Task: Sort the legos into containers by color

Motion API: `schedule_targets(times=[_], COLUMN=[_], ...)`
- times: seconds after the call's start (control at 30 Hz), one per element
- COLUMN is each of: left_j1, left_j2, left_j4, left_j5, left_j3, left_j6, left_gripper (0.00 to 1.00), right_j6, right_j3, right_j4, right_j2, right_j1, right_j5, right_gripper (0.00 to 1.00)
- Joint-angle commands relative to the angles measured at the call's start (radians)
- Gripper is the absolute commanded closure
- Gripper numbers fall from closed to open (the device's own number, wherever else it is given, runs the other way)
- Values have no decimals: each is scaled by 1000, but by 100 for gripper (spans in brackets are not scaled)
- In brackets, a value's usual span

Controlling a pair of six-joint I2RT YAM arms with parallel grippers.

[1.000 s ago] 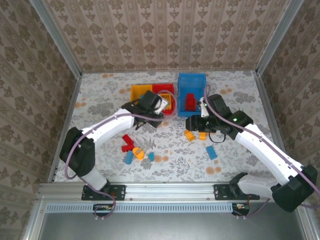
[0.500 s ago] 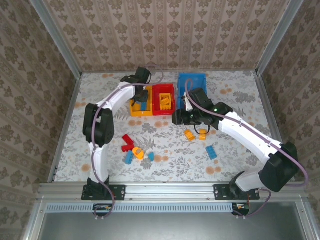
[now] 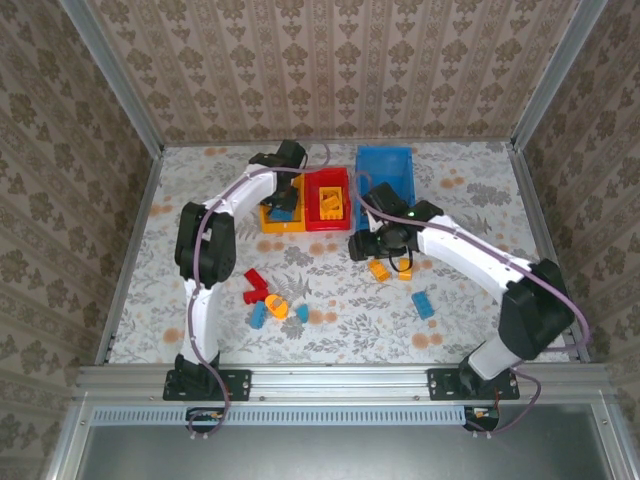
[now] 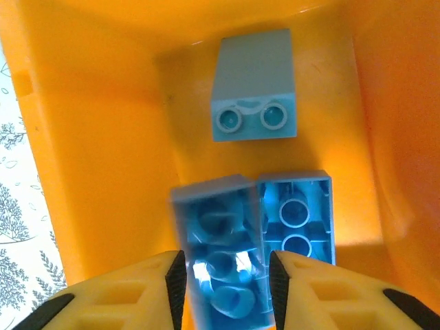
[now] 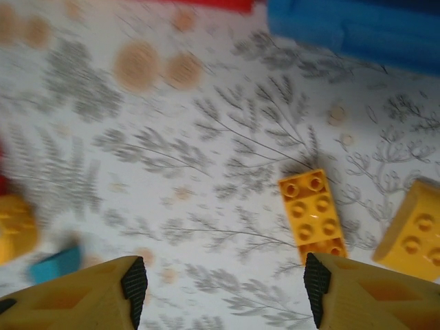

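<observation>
The left gripper (image 4: pixel 225 289) hung inside the yellow bin (image 4: pixel 103 137), its fingers (image 4: pixel 175 278) opening over a blue brick (image 4: pixel 220 254), letting it go with its hollow underside facing up. At 3 o'clock of that brick and touching it sat a second blue brick (image 4: pixel 297 216), also upside down. At 12 o'clock, apart from both, lay a blue slope piece (image 4: pixel 254 82) showing two studs. Seen from above, the yellow bin stood toward 11 o'clock on the table (image 3: pixel 470 190), with the red bin (image 3: pixel 325 178) touching it at 3 o'clock and a yellow piece (image 3: pixel 330 203) lying in the red one. The blue bin (image 3: pixel 385 160) stood just beside the red bin, again at 3 o'clock, and reached farther toward 12. The right gripper (image 5: pixel 225 292) hovered over bare table at 6 o'clock of the gap between the red and blue bins. Its fingers (image 5: pixel 134 285) were spread wide with nothing between them. A yellow brick (image 5: pixel 311 214) lay on the table near its right finger, and a yellow block (image 5: pixel 412 230) lay just beside that at 3 o'clock. A blue lego (image 3: pixel 423 304) lay alone toward 5 o'clock of the table. Near 7 o'clock a red pair (image 3: pixel 255 287), a blue pair (image 3: pixel 257 315) and an orange piece (image 3: pixel 277 307) lay close together, well apart from the bins.
</observation>
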Motion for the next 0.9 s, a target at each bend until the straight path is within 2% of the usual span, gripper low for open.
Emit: schedule_targets(times=[0.0,0.1,0.3,0.47,0.6,0.8,0.87], left_j1=[-21,-33,-85,-148,-217,-285,-303], left_j2=[-83,-133,-314,-517,-661,-813,-848], left_j4=[-41,-50,-10,98,214,268,268], left_j5=[-13,-9,48,136,141,167,168], left_j3=[12,-4,-128,-358,-563,-752,-787], left_j6=[-24,-51,-120,-207,-193,-182,-183], left_gripper=[54,46,42,40,37,37,37], right_j6=[-101,-131,-194,-184,-165,-143,-137], right_j3=[10,-1,16,13,-8,-16,-17], right_j4=[-112,-106,-65,-41,-8,24,33], right_j2=[84,134,204,258,274,307,311], right_j1=[-19,-32,-44,-47,-47,-46,-42], right_j5=[93,120,143,100,81,59,49], right_gripper=[32,30,28,38,43,59,62])
